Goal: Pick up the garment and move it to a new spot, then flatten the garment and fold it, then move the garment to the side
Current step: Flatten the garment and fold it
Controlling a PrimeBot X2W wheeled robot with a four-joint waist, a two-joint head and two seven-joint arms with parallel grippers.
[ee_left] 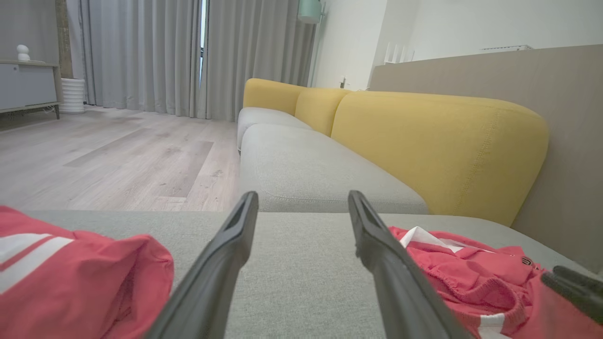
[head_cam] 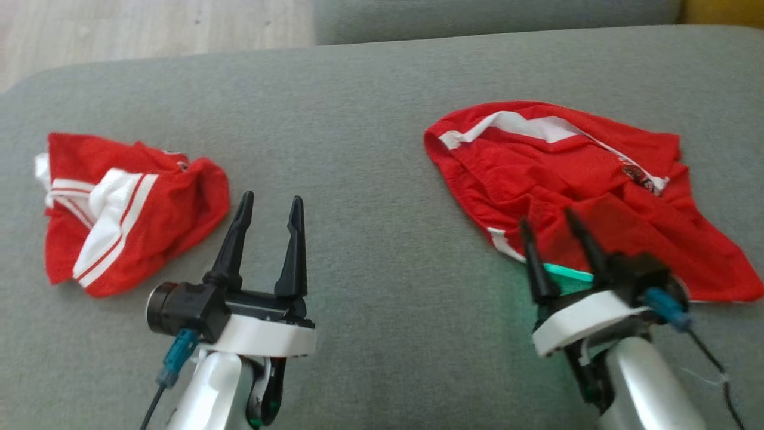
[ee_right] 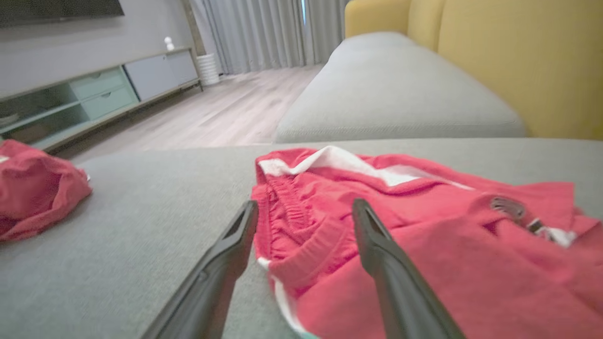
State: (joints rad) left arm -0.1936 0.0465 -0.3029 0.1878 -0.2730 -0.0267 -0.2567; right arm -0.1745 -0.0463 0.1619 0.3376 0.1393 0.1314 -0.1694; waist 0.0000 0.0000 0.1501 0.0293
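Flattening looks due | garment crumpled at 3 o'clock on cushion | right gripper wide, empty, tips over its 6 o'clock hem | left gripper wide, empty, 8 o'clock | advice: both pinch hem corners, draw apart low, avoid second cloth at 9 o'clock.

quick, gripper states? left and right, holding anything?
Left gripper: open, empty, above the grey cushion.
Right gripper: open, holding nothing, at the near edge of the right-hand red garment.

grey sofa holds garment, crumpled cloth
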